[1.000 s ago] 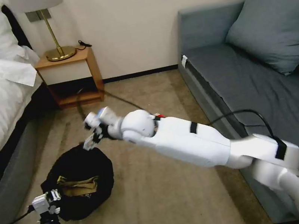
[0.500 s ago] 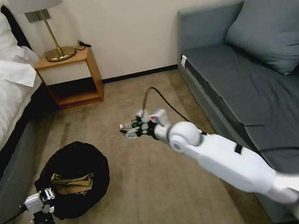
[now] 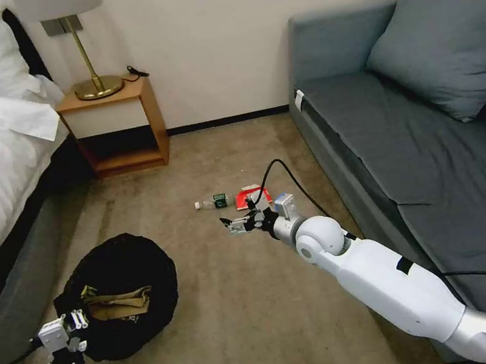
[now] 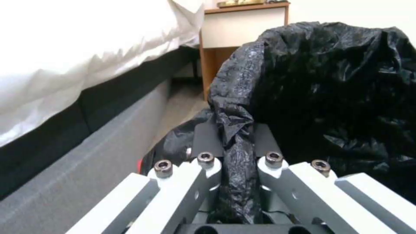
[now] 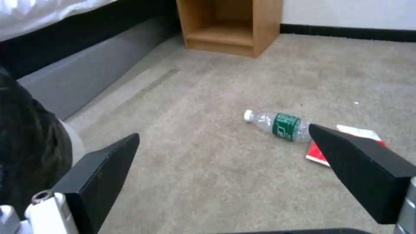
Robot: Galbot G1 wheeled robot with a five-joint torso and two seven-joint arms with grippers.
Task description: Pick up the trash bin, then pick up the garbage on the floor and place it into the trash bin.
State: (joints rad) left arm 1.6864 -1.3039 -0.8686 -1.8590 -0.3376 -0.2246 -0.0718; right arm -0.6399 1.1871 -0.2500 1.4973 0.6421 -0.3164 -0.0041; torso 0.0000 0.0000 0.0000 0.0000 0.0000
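From the head camera I see my right gripper (image 3: pixel 232 223) low over the beige carpet (image 3: pixel 246 317), fingers spread, just short of the small clear green-labelled bottle (image 3: pixel 213 201) and flat red snack packet (image 3: pixel 253 196), while my left gripper (image 3: pixel 71 325) sits at the rim of the black-bagged round bin (image 3: pixel 119 291) holding crumpled brown paper (image 3: pixel 118 303).

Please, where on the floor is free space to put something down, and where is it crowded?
Bare carpet lies between the trash bin and the sofa, and between the nightstand and the clear bottle. It is crowded only right at that bottle and the red packet, where the open right gripper hovers.
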